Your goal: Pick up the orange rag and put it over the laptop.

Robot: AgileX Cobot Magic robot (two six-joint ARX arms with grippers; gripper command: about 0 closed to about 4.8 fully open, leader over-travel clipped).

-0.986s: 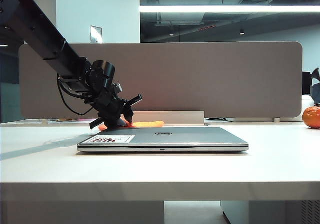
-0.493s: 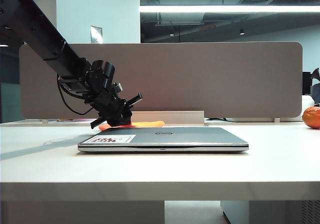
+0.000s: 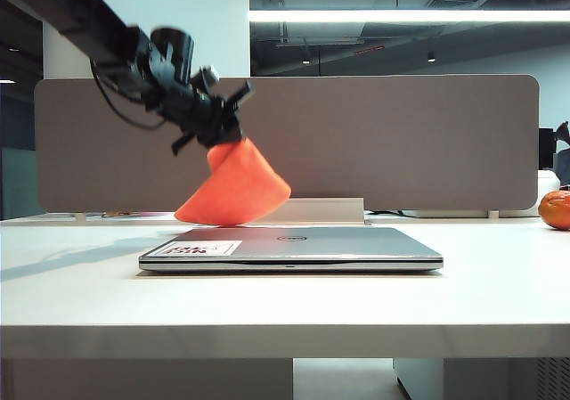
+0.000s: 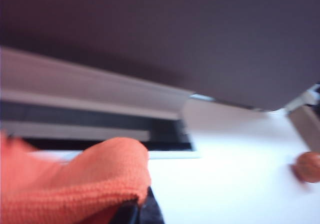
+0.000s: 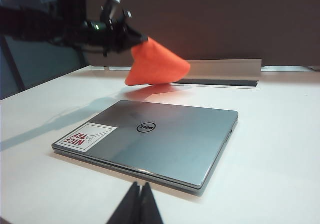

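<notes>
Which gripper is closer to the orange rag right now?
Left. The left gripper is shut on the rag, holding it up behind the laptop; the right gripper is held shut and empty above the table, in front of the laptop.

The orange rag (image 3: 233,189) is bright orange with a fine woven texture; the laptop (image 5: 155,139) is silver-grey with a black round logo and a white-and-red sticker (image 5: 85,136); the table (image 3: 285,302) is white, the left gripper (image 3: 216,133) and right gripper (image 5: 138,203) black, the partition (image 3: 392,142) grey-beige
</notes>
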